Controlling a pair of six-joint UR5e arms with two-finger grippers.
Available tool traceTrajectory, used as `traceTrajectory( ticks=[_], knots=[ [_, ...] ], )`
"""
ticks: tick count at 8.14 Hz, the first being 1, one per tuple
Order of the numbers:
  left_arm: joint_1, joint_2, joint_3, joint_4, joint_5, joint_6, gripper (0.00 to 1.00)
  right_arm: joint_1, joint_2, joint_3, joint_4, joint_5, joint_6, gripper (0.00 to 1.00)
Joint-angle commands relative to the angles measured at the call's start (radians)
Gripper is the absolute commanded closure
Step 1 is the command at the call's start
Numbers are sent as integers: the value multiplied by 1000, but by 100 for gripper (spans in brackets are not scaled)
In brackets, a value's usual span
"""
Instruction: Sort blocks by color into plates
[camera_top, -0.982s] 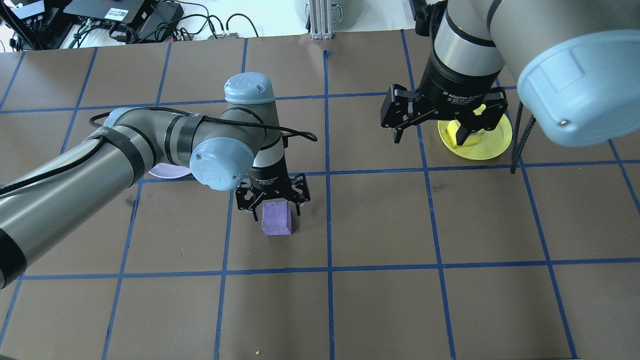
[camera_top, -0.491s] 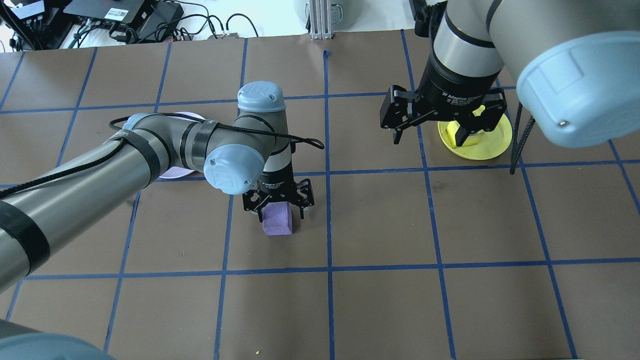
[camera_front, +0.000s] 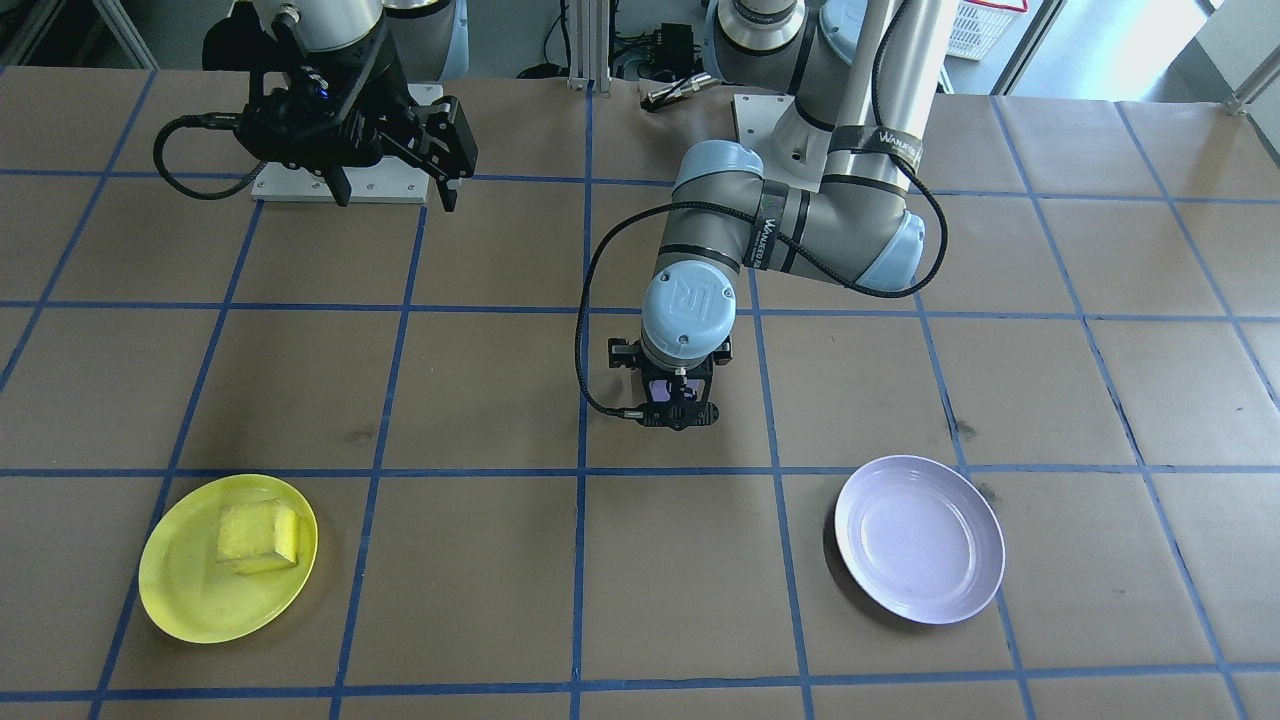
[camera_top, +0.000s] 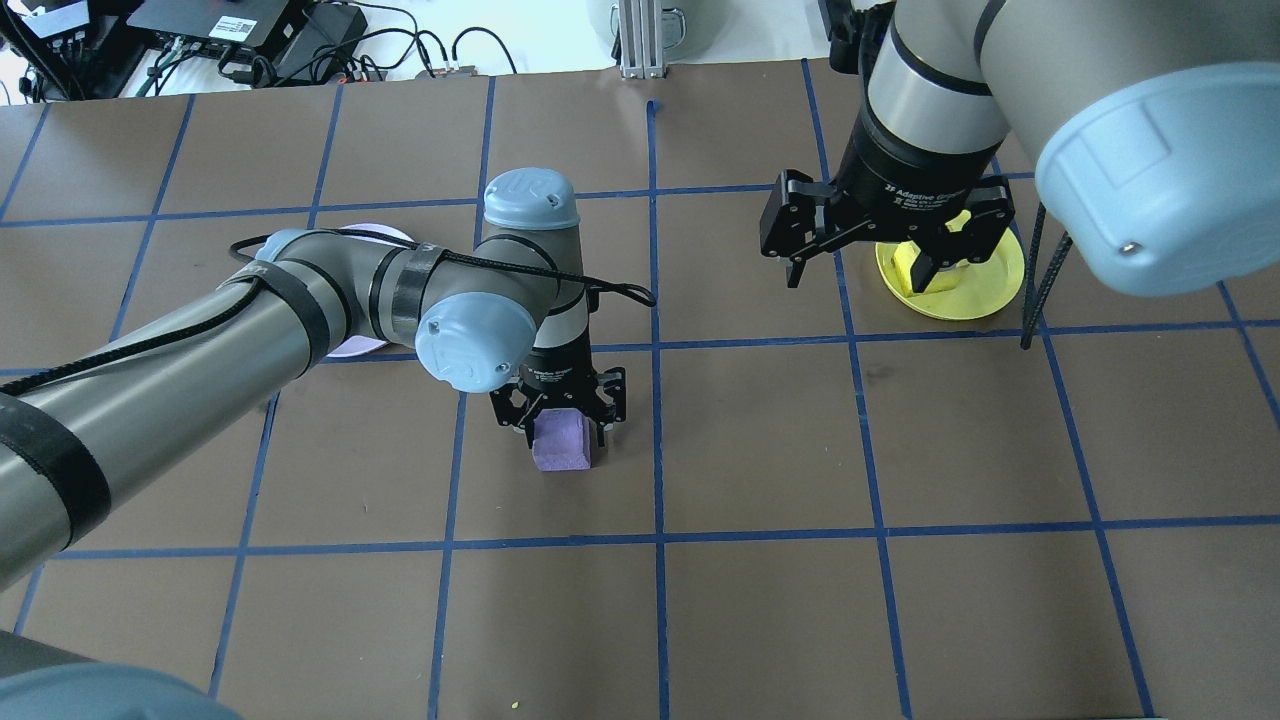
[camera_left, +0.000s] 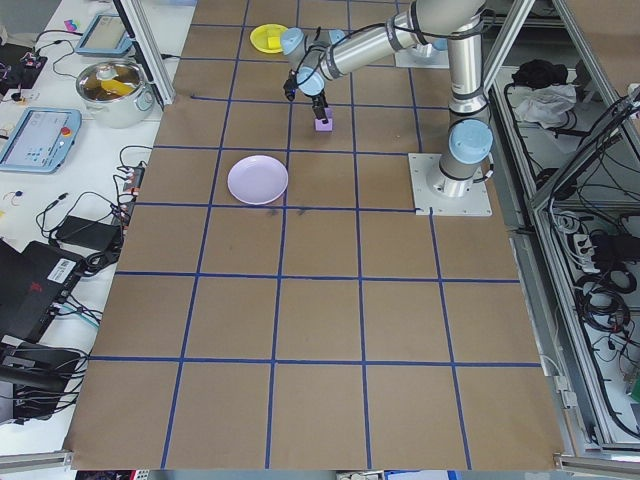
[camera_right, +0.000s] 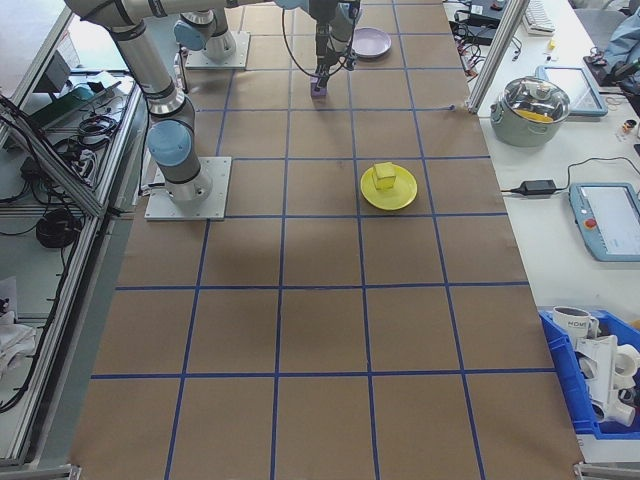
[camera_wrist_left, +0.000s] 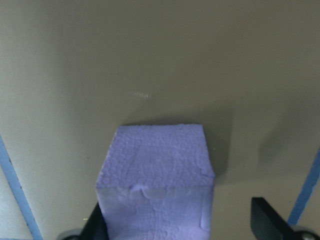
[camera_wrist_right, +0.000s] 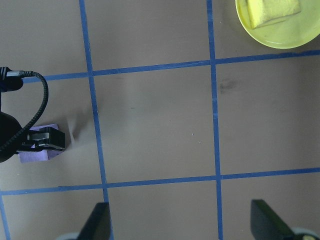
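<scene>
The lavender-purple block (camera_top: 562, 448) stands on the table near the middle. My left gripper (camera_top: 562, 428) is lowered over it and open, one finger on each side. In the left wrist view the purple block (camera_wrist_left: 157, 175) lies against the left finger (camera_wrist_left: 95, 227), while the right finger (camera_wrist_left: 270, 225) stands apart from it. The yellow block (camera_front: 258, 535) lies in the yellow plate (camera_front: 190, 600). My right gripper (camera_top: 862, 268) hangs open above the table beside that plate, holding nothing. The lavender plate (camera_front: 920, 540) holds nothing; my left arm partly hides it in the overhead view.
Blue tape lines divide the brown table (camera_top: 760, 440) into squares. Cables and electronics (camera_top: 250, 40) lie past the far edge. A metal pot (camera_right: 538, 108) and a tablet (camera_right: 605, 220) sit on the side bench.
My left arm moved a little to the right and lowered, bringing its open fingers down around the purple block. The right arm stayed still.
</scene>
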Motion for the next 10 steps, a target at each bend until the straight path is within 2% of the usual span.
traceTrajectory(
  ticks=[1, 4, 5, 6, 8, 9, 10],
  knots=[
    [-4, 3, 5, 0, 2, 0, 100, -4, 2, 0, -46, -12, -6, 0],
    [31, 44, 41, -77, 13, 4, 100, -1, -20, 3, -31, -15, -6, 0],
    [88, 67, 125, -135, 63, 7, 100, -2, -21, 0, -25, -17, -8, 0],
    [155, 71, 220, -217, 89, 96, 100, -1, -30, 3, -18, -15, -6, 0],
    [288, 48, 343, -223, 129, 263, 100, -1, -30, 5, -14, -15, -5, 0],
    [338, 36, 351, -208, 152, 327, 100, -1, -30, 5, -14, -17, -6, 0],
    [375, 1, 353, -127, 155, 392, 100, -5, -38, 3, -4, -20, -6, 0]
  ],
)
